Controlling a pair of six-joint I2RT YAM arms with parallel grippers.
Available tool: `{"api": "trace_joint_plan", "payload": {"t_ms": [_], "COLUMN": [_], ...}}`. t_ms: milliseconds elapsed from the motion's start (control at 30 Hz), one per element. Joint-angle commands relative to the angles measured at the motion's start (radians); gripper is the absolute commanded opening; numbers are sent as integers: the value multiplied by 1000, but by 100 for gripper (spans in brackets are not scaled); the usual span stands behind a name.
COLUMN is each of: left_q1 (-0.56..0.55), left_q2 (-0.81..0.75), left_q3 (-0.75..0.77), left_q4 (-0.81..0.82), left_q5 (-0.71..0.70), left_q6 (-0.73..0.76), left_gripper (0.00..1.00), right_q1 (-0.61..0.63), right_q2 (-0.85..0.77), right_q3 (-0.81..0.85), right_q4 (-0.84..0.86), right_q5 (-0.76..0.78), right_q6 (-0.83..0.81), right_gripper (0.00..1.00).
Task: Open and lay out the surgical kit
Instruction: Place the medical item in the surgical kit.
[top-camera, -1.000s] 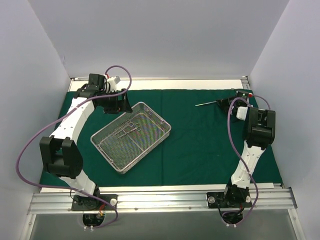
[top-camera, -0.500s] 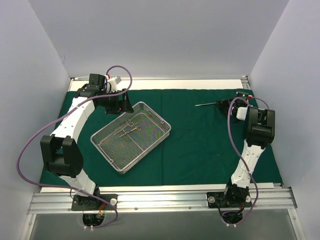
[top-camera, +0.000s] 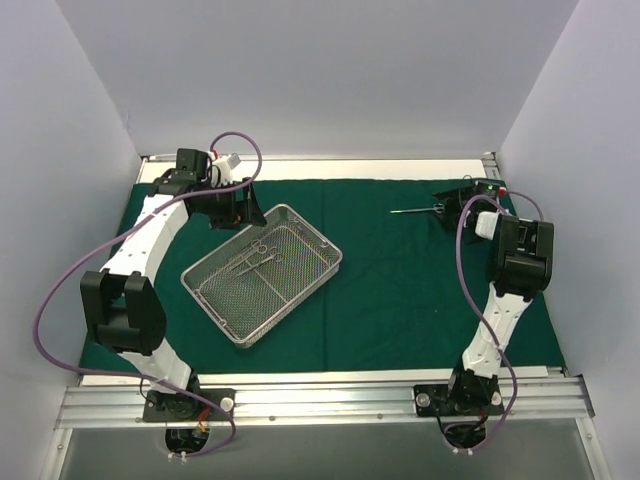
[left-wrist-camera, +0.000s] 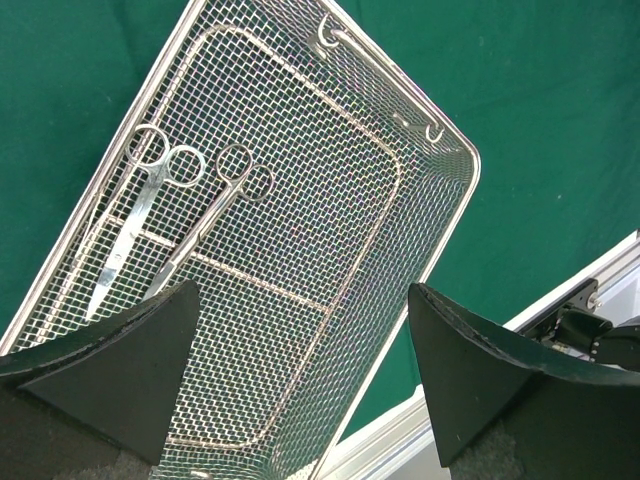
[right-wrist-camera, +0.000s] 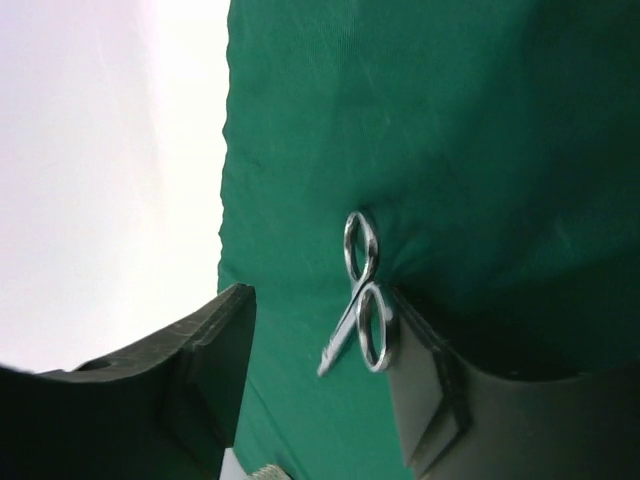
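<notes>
**Kit layout: two scissors yet to lift**

Your left gripper (left-wrist-camera: 302, 300), jaws wide, hangs over the tray (top-camera: 275, 295) on the green cloth (top-camera: 400, 300). Two scissors (left-wrist-camera: 130, 220) lie inside, lengthwise, toward its left finger, so the left arm is nearest. Your right gripper (right-wrist-camera: 320, 305) has its jaws apart, with a third pair (right-wrist-camera: 364, 284) flat on the cloth between them.

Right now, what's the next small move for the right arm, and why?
Probably lift the right gripper straight up and clear: its jaws stand apart, and the slim shiny metal scissors appear to lie on the dark green cloth, no longer clamped.
</notes>
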Motion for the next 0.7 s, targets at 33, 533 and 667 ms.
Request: {"api": "trace_joint_plan", "payload": {"t_ms": [33, 533, 667], "left_q1": [7, -35, -36], "left_q2": [5, 40, 66], "left_q3": [-7, 5, -21], "left_q4": [31, -21, -67], "left_q5": [-5, -42, -72], "left_q6": [-15, 75, 100], "left_gripper": [94, 94, 100], "right_q1": [-8, -87, -89], "right_q2": [-71, -217, -280], "right_q3": [17, 191, 179], "right_q4": [-376, -829, -871], "right_q5": [84, 95, 101], "right_q6": [-84, -436, -521], "right_gripper": [58, 82, 75]}}
